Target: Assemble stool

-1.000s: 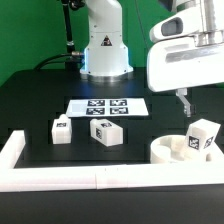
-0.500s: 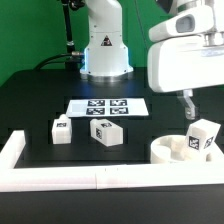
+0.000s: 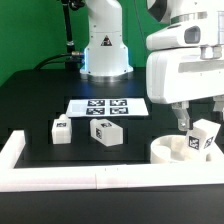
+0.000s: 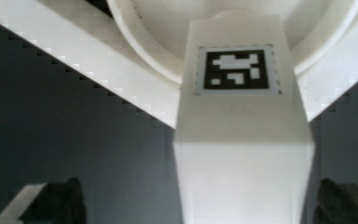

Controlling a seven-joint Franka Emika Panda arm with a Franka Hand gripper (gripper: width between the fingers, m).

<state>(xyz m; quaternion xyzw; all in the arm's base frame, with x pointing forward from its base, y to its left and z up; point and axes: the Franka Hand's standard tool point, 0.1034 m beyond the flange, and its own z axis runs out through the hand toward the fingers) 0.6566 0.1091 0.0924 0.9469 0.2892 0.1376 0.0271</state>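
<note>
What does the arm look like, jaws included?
A glossy white arm with a rounded base segment that carries a small black label. A black cable runs beside it. The hand is a boxy white housing, and the jaws are two thin grey fingers.

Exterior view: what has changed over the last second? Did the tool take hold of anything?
The tool came down over the upright leg that stands in the seat. Its fingers now sit on either side of the leg's top, open, with nothing gripped. The upright leg, the seat, the leftmost leg, the middle leg and the marker board stayed where they were.
</note>
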